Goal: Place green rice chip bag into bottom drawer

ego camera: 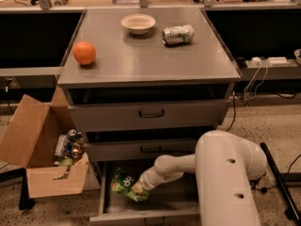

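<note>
The green rice chip bag [124,185] lies in the left part of the open bottom drawer [141,216], a grey tray pulled out under the cabinet. My gripper [139,188] reaches down into the drawer from the right. It sits right at the bag's right edge, and the white wrist hides its tip. My large white arm [225,178] fills the lower right of the view and hides the drawer's right side.
On the cabinet top [141,62] are an orange [84,53], a white bowl [138,23] and a lying silvery-green can [178,34]. An open cardboard box [42,159] holding cans stands on the floor at the left. Cables and a power strip [269,61] lie at the right.
</note>
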